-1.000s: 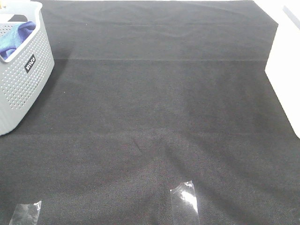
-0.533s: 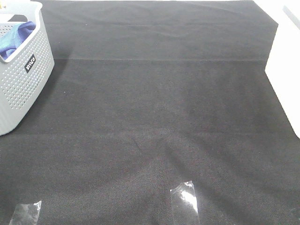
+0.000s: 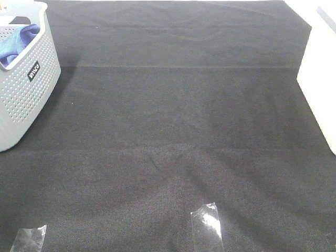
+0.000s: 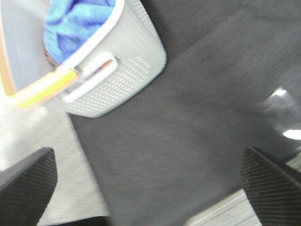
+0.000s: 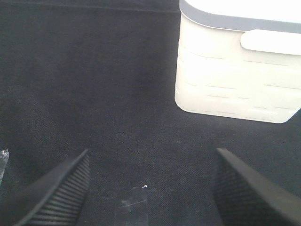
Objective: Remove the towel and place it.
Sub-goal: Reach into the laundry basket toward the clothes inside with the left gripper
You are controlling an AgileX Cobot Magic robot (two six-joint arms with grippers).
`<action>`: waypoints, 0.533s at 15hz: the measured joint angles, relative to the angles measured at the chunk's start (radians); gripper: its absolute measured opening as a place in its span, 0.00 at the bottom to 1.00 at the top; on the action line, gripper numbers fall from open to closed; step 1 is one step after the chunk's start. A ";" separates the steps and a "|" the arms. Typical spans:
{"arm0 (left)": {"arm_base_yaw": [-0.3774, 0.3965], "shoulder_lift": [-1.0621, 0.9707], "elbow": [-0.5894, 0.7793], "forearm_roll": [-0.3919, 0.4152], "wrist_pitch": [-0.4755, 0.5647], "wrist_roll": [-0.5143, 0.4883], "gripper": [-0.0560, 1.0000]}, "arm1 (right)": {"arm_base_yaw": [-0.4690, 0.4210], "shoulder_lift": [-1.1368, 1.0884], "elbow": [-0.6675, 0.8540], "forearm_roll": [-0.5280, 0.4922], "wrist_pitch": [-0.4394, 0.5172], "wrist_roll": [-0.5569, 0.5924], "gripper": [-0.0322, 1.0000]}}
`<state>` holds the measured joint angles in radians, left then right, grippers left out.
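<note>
The blue towel [image 3: 17, 43] lies bunched inside a grey perforated basket [image 3: 26, 89] at the far left of the exterior view. It also shows in the left wrist view [image 4: 77, 23], in the same basket [image 4: 122, 75]. My left gripper [image 4: 148, 188] is open and empty, its fingers wide apart above the black table cloth, well apart from the basket. My right gripper [image 5: 150, 188] is open and empty over the cloth. Neither gripper shows in the exterior view.
A white bin [image 3: 320, 84] stands at the right edge; it also shows in the right wrist view [image 5: 237, 61]. Clear tape strips [image 3: 207, 223] [image 3: 29, 239] lie on the black cloth [image 3: 173, 115] near the front. The basket has an orange rim piece [image 4: 42, 89].
A small crease in the cloth near the front centre shifts slightly. Nothing else visibly moves in the exterior view.
</note>
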<state>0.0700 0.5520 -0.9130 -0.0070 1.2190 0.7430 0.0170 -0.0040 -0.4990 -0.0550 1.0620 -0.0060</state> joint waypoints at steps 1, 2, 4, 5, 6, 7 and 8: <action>0.000 0.064 -0.044 0.007 0.000 0.061 0.99 | 0.000 0.000 0.000 0.000 0.000 0.000 0.70; 0.000 0.143 -0.092 0.018 0.000 0.112 0.99 | 0.000 0.000 0.000 0.000 0.000 0.000 0.70; 0.000 0.257 -0.156 0.048 0.000 0.152 0.99 | 0.000 0.000 0.000 0.000 0.000 0.000 0.70; 0.000 0.335 -0.205 0.074 0.000 0.169 0.99 | 0.000 0.000 0.000 0.000 0.000 0.000 0.70; 0.000 0.428 -0.274 0.118 -0.001 0.184 0.99 | 0.000 0.000 0.000 0.000 0.000 0.000 0.70; 0.000 0.462 -0.297 0.139 -0.001 0.190 0.99 | 0.000 0.000 0.000 0.000 0.000 0.000 0.70; 0.000 0.523 -0.339 0.173 -0.001 0.198 0.99 | 0.000 0.000 0.000 0.000 0.000 0.000 0.70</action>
<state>0.0700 1.0750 -1.2520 0.1660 1.2180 0.9410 0.0170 -0.0040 -0.4990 -0.0550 1.0620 -0.0060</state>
